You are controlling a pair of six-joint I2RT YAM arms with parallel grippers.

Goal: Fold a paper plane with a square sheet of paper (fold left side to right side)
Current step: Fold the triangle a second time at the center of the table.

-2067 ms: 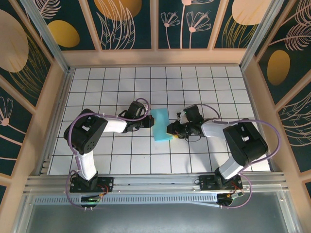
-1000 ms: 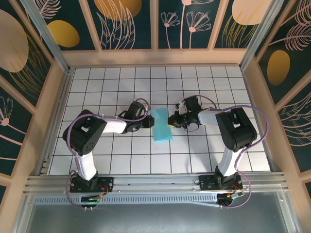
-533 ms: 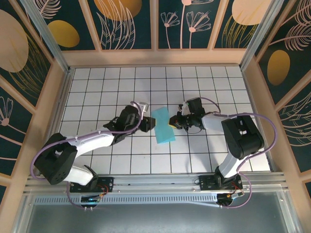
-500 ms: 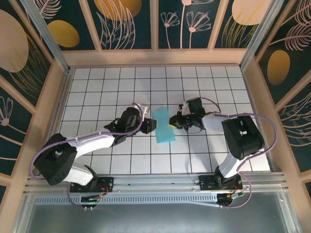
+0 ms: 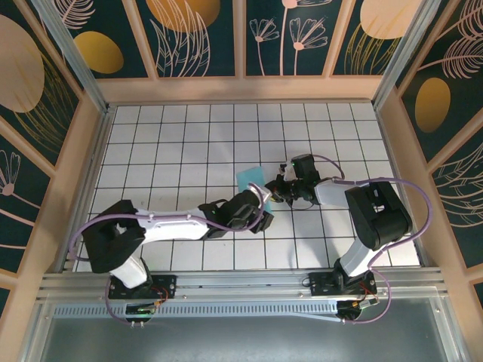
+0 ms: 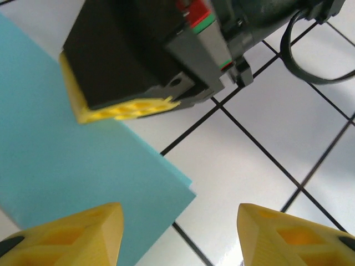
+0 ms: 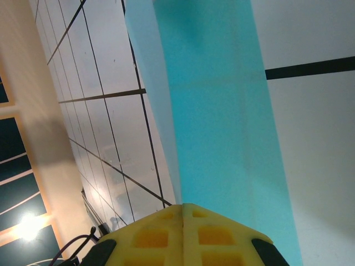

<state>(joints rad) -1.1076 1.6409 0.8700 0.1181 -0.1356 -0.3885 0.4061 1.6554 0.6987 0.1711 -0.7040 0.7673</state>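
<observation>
The square sheet of paper (image 5: 249, 179), folded to a narrow strip, lies near the centre of the grid table (image 5: 173, 136). On its right edge rests the right gripper (image 7: 183, 224), fully closed. Over its near corner hovers the left gripper (image 6: 177, 235), jaws apart, empty

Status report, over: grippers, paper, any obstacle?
Left gripper open, over paper's near corner. Right gripper shut, tip on paper's right edge. Paper folded to a strip, flat on table. No obstacle seen.
</observation>
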